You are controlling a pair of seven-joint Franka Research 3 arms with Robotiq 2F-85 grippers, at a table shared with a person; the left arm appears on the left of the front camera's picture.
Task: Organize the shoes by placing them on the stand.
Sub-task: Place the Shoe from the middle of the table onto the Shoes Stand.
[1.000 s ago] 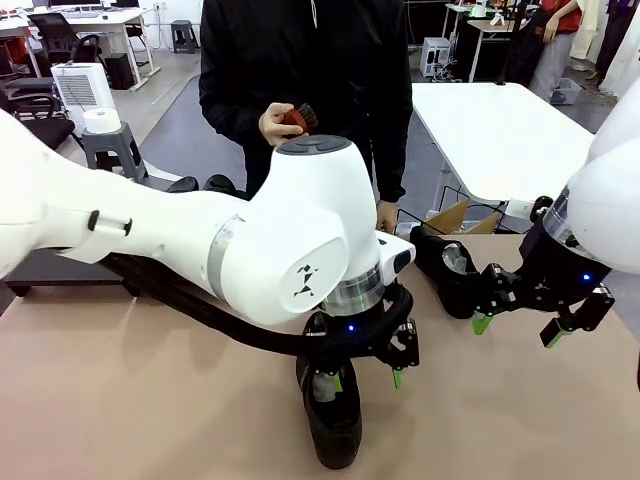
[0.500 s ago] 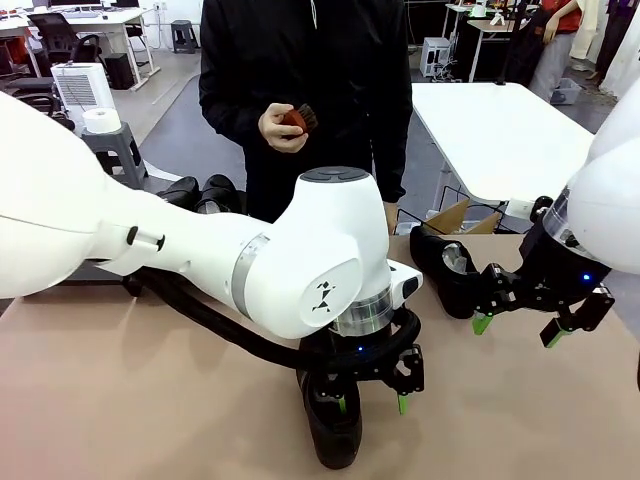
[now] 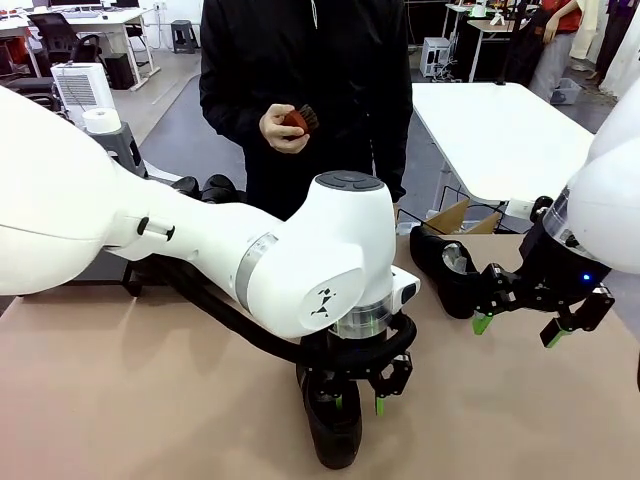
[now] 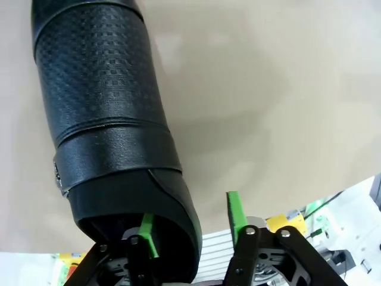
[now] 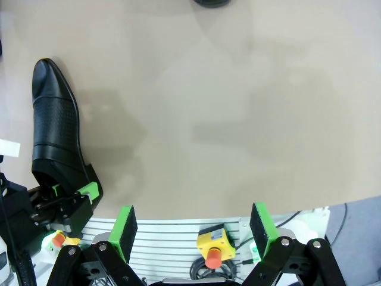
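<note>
A glossy black shoe (image 3: 332,432) lies on the tan table near the front edge, also seen close up (image 4: 107,119) and from the other wrist (image 5: 56,131). My left gripper (image 3: 358,402) is down at its heel end. One green pad (image 4: 147,226) sits inside the shoe's opening; the other (image 4: 235,208) stands outside with a gap to the shoe's wall. A second shoe (image 3: 450,270) lies at the right, just beside my open right gripper (image 3: 518,329) (image 5: 193,229). Two more shoes (image 3: 205,186) show behind my left arm, above the mostly hidden stand (image 3: 112,268).
A person in black stands at the far side, holding a small reddish-brown brush (image 3: 295,120) in one hand. A white table (image 3: 500,130) stands at the back right, with a cardboard box (image 3: 455,218) below it. Bare tan tabletop (image 3: 120,400) lies to the left.
My left gripper has dropped lower onto the front shoe's heel and its jaws have narrowed. The right arm and the person's hand have not moved.
</note>
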